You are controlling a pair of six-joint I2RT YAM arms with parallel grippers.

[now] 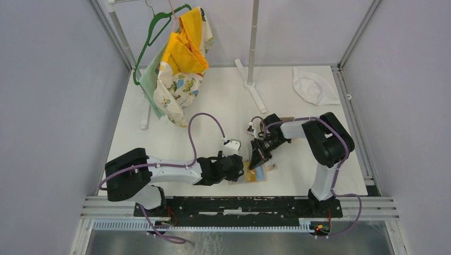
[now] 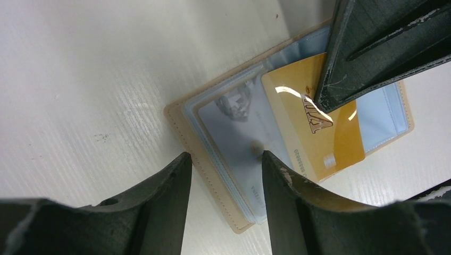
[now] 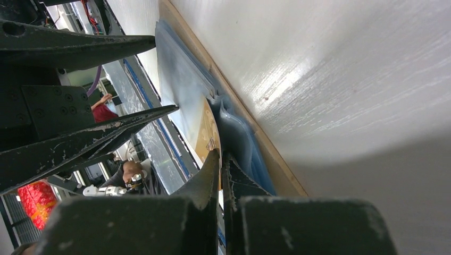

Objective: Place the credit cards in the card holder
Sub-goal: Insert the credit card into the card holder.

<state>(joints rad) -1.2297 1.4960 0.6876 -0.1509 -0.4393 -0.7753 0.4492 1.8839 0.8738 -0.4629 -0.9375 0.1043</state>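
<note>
The white table [image 1: 213, 106] fills the enclosure. At its far left stands a clothes rack with a green hanger [image 1: 154, 32] and yellow and printed garments [image 1: 183, 58]. A crumpled white cloth [image 1: 314, 86] lies at the far right corner.

The left arm [image 1: 170, 170] stretches rightward along the near edge. The right arm [image 1: 324, 138] folds back and reaches leftward, and the two wrists meet over the near middle of the table.

The card holder [image 2: 380, 114] lies there, open and flat, its tan rim framing light blue sleeves.

The left gripper [image 2: 223, 180] hangs low over the holder's near corner with its fingers spread apart. One finger is over the bare table beside the tan rim and the other over the sleeves, with nothing pinched between them.

The right gripper [image 3: 220, 159] has its fingers pressed together. Their tips come down on the gold card [image 2: 314, 138], which is bowed up off the blue sleeves. Whether the card's edge is caught between the tips cannot be told.

A grey-white card [image 2: 234, 114] sits under a clear sleeve just beside the gold one, towards the tan rim.
</note>
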